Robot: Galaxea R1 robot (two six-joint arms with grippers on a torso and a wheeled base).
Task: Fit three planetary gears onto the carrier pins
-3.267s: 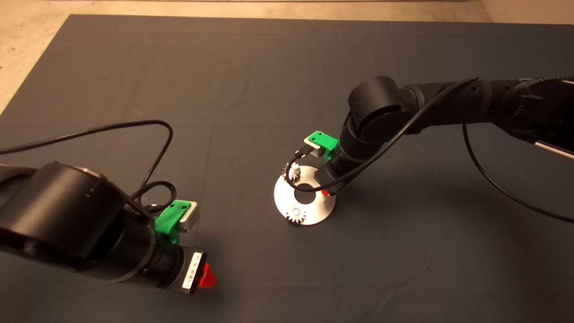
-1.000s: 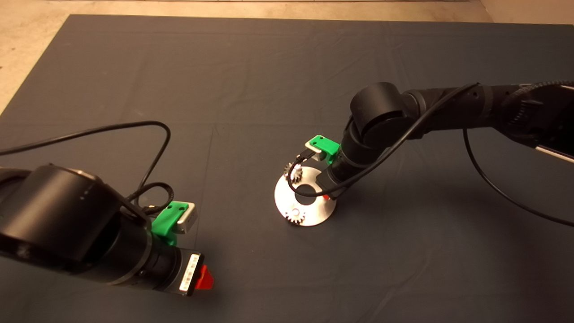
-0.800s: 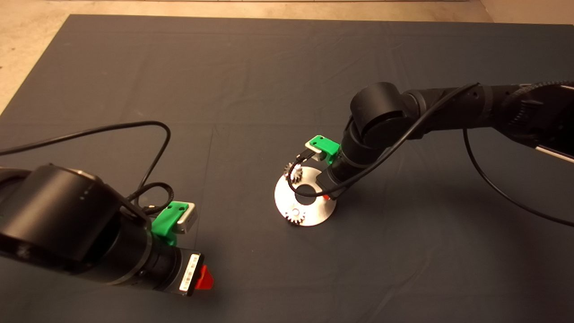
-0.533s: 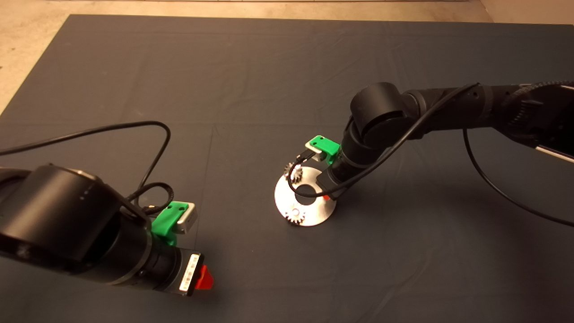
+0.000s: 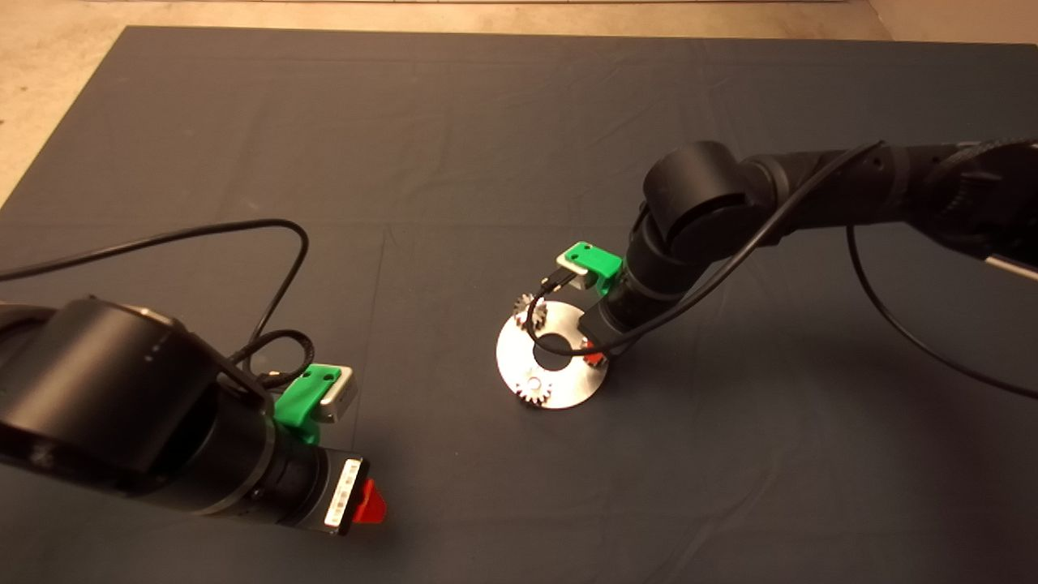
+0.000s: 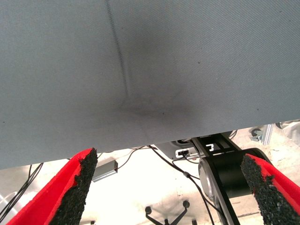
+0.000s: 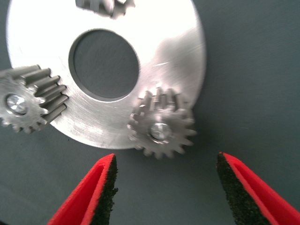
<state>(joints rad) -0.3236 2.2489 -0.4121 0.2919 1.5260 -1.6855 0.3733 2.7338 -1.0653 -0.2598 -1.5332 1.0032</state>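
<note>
A flat silver disc (image 5: 559,385) with a large centre hole lies mid-mat. One planetary gear (image 5: 534,392) sits on its near rim and another (image 5: 528,307) on its far left rim. In the right wrist view all three gears (image 7: 161,124) (image 7: 28,101) (image 7: 105,7) sit on the disc (image 7: 164,51). Carrier pins (image 7: 159,131) (image 7: 16,104) show as bright tips in two gear centres. My right gripper (image 7: 166,168) is open just outside the nearest gear, not touching it. In the head view it (image 5: 594,354) covers the disc's right rim. My left gripper (image 5: 369,501) waits open at the lower left.
A black cable (image 5: 243,227) loops over the mat from the left arm. The right arm's cable (image 5: 908,341) hangs above the mat on the right. The left wrist view shows the mat's edge (image 6: 140,150) with floor and cables beyond it.
My right arm has shifted a little to the right, drawing the gripper slightly outward from the disc's centre. The left arm and the two gears in plain sight have not moved.
</note>
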